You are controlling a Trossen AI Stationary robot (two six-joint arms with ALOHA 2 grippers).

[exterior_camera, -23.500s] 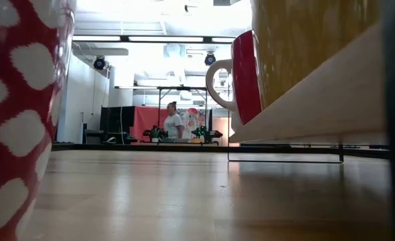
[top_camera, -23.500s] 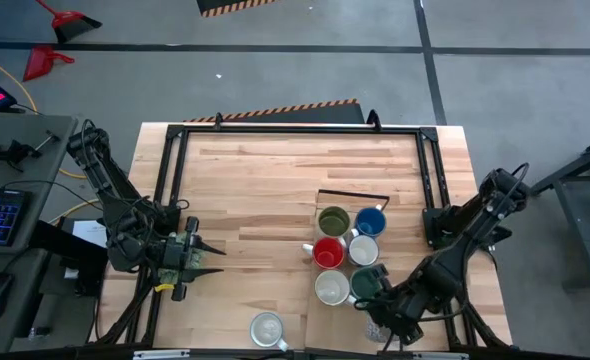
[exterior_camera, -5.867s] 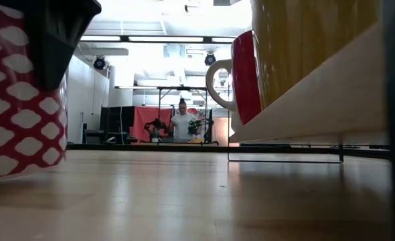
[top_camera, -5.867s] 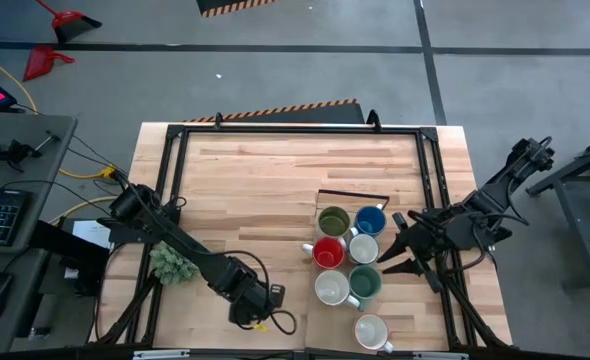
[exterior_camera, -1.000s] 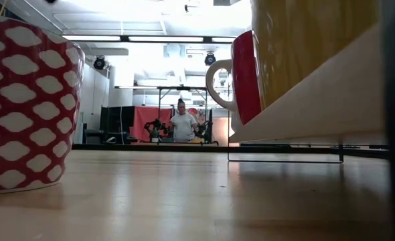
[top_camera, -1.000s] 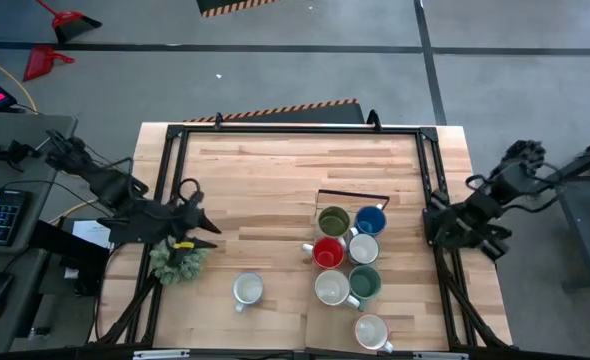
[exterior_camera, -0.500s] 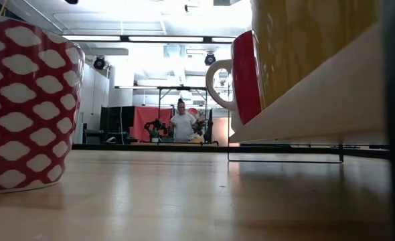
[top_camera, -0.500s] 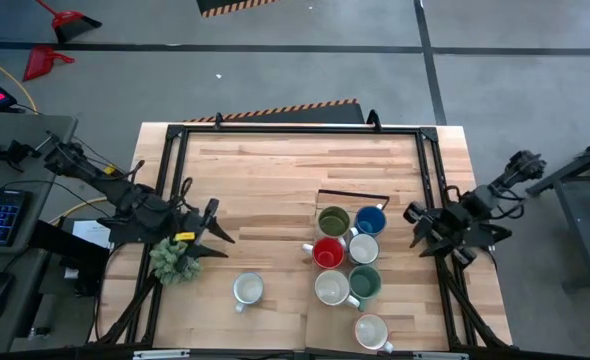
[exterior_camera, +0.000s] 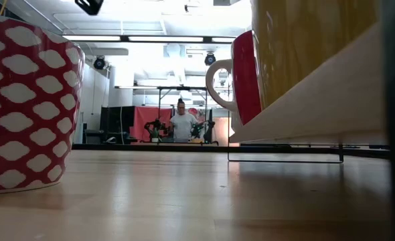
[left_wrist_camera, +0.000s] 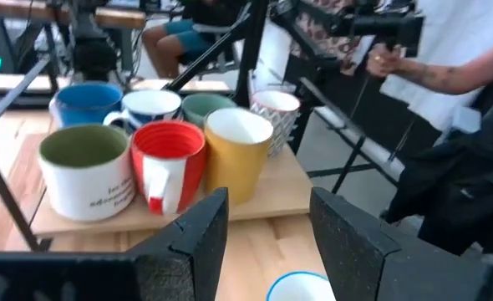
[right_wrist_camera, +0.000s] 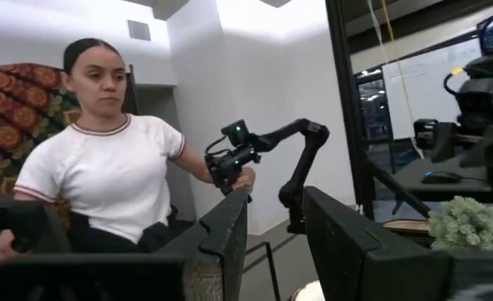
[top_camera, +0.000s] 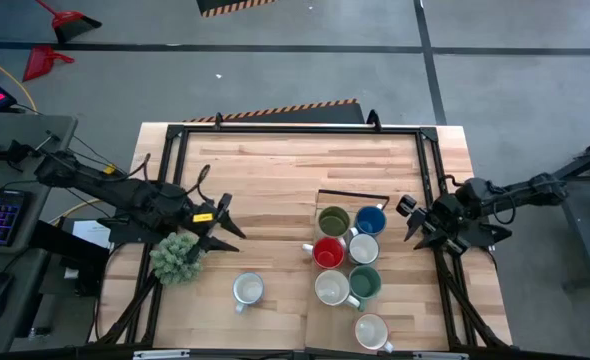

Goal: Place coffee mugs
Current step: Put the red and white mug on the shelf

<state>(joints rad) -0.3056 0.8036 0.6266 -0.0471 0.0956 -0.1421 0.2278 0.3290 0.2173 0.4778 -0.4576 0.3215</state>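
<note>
Several coffee mugs stand bunched on a light board (top_camera: 327, 322): olive (top_camera: 333, 221), blue (top_camera: 371, 220), red (top_camera: 327, 253), teal (top_camera: 365, 283) and white ones (top_camera: 362, 249). One mug (top_camera: 372, 332) stands apart at the board's near end. A red-and-white patterned mug (top_camera: 247, 290) stands alone on the table (exterior_camera: 23, 107). My left gripper (top_camera: 225, 222) hovers open to the left of the bunch, its fingers (left_wrist_camera: 205, 230) pointing at it. My right gripper (top_camera: 409, 222) hovers open just right of the blue mug.
A bushy green plant (top_camera: 177, 256) sits near the table's left edge, under my left arm. A black frame (top_camera: 295, 130) borders the table. A thin wire stand (top_camera: 353, 194) is behind the mugs. A person (right_wrist_camera: 104, 167) holding a device is in the room beyond.
My left gripper has moved toward the table's right, nearer the mugs, passing above the plant. My right gripper has risen and moved away from the mug bunch. The patterned mug has moved farther in from the table's near edge.
</note>
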